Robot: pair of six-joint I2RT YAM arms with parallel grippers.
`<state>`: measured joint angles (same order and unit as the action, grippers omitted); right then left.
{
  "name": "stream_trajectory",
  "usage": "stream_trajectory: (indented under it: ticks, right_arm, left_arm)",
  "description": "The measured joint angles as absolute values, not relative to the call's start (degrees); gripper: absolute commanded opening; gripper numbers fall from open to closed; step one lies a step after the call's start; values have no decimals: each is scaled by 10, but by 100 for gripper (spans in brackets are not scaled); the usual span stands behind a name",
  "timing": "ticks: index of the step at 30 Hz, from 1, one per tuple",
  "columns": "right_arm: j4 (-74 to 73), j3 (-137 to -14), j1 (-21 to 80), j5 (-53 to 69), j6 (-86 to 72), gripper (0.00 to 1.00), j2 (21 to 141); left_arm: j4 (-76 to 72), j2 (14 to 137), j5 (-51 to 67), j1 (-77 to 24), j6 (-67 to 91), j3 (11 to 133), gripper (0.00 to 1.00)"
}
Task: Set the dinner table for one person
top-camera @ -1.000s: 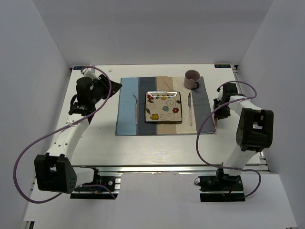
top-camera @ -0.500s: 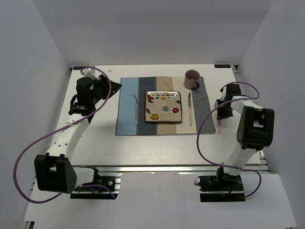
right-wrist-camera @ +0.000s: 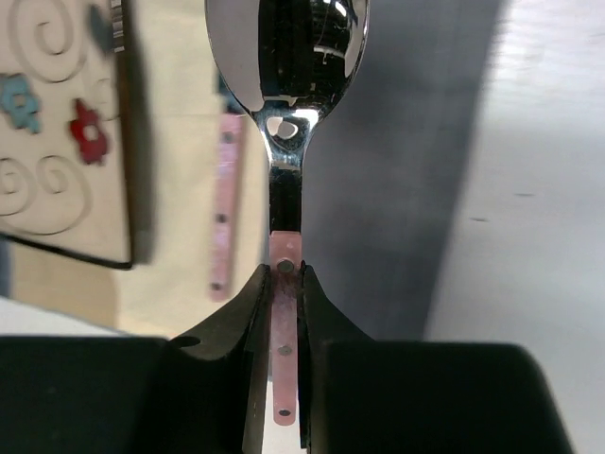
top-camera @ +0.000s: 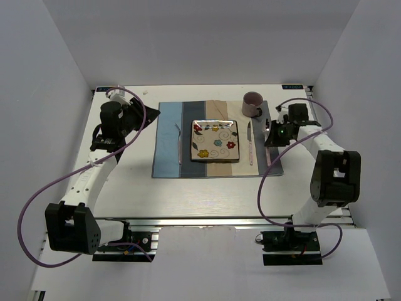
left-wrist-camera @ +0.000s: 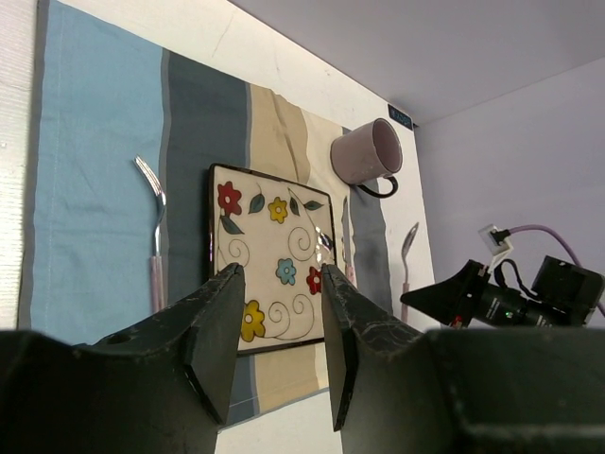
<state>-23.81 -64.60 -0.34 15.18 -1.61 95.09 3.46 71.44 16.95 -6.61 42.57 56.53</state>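
Note:
On the off-white dinner table [top-camera: 207, 191] lies a striped placemat [top-camera: 166, 141]. It holds a flowered square plate [top-camera: 215, 141], a fork [top-camera: 180, 144] to its left, a knife [top-camera: 250, 143] to its right and a mauve mug [top-camera: 252, 103] at the far right corner. My right gripper [top-camera: 271, 139] is shut on the pink handle of a spoon [right-wrist-camera: 285, 57] between its fingers [right-wrist-camera: 255, 312]. The spoon hangs over the mat's dark right stripe, beside the knife [right-wrist-camera: 223, 218]. My left gripper [left-wrist-camera: 281, 284] is open and holds nothing, out past the mat's far left corner.
A metal rail [top-camera: 213, 221] runs along the table's near edge by the arm bases. White walls close in the left, right and far sides. Purple cables loop from both arms. The left wrist view also shows the mug [left-wrist-camera: 364, 151] and the spoon [left-wrist-camera: 406, 260].
My right gripper closed on the spoon on the bare table right of the mat. It has carried the spoon left over the mat's right stripe. The left arm has not moved.

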Motion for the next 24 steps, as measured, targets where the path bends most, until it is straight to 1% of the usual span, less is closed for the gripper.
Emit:
stream_trajectory:
  ticks: [4,9,10,11,13,14,17,19,22,24]
  right_arm:
    - [-238,-648,21,180,-52,0,980]
    - [-238,-678,43,181,-67,0,1037]
    - [-237,-688,47,181,-69,2,1048]
    - [-236,-697,50,180,-70,4,1057]
    - [-232,-712,55,179,-71,15,1074]
    - [-230,-715,57,178,-71,30,1078]
    - [-226,-728,58,174,-72,50,1091]
    - [-224,-733,57,169,-67,55,1095]
    - [-225,-734,57,166,-54,57,1094]
    - [-225,-734,57,163,-41,61,1088]
  left_arm:
    - [35,713,170,-66,427,565,50]
    - [35,708,169,-66,427,565,50]
    - [35,706,169,-66,427,565,50]
    - [35,705,169,-66,427,565,50]
    - [35,701,167,-66,427,565,51]
    - [35,700,165,-66,427,565,51]
    - [36,696,161,-66,427,565,51]
    - [37,694,158,-66,427,565,51]
    - [44,692,155,-66,427,565,52]
    - [45,691,154,-66,427,565,53]
